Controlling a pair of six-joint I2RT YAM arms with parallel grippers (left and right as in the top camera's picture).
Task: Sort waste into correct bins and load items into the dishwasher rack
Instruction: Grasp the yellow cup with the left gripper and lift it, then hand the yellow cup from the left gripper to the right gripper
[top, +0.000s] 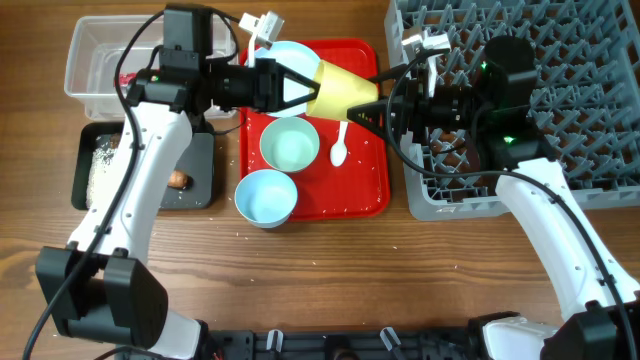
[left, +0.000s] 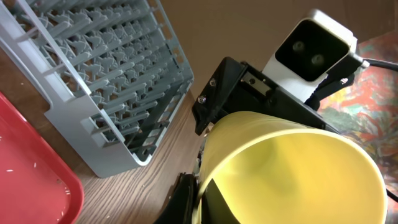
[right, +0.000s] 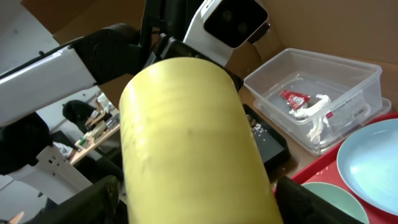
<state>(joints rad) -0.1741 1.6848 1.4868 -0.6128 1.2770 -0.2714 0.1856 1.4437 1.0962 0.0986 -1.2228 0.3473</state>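
The small yellow cup (top: 340, 90) is held on its side above the red tray (top: 370, 190), between both grippers. My left gripper (top: 300, 88) pinches its rim (left: 199, 199), one finger inside the mouth. My right gripper (top: 368, 108) has its fingers on either side of the cup's narrow end (right: 196, 205). The pale blue plate (top: 285, 55) lies at the tray's back, partly hidden. One pale green bowl (top: 290, 145) and the white spoon (top: 339, 150) lie on the tray. The second bowl (top: 265, 197) sits at its front left corner. The grey rack (top: 560, 60) stands to the right.
The clear bin (top: 95, 60) at the back left holds the red wrapper (right: 293, 98) and white tissue (right: 317, 118). The black bin (top: 195, 170) in front of it holds rice (top: 100, 165) and a brown lump (top: 179, 180). Rice grains dot the wood nearby.
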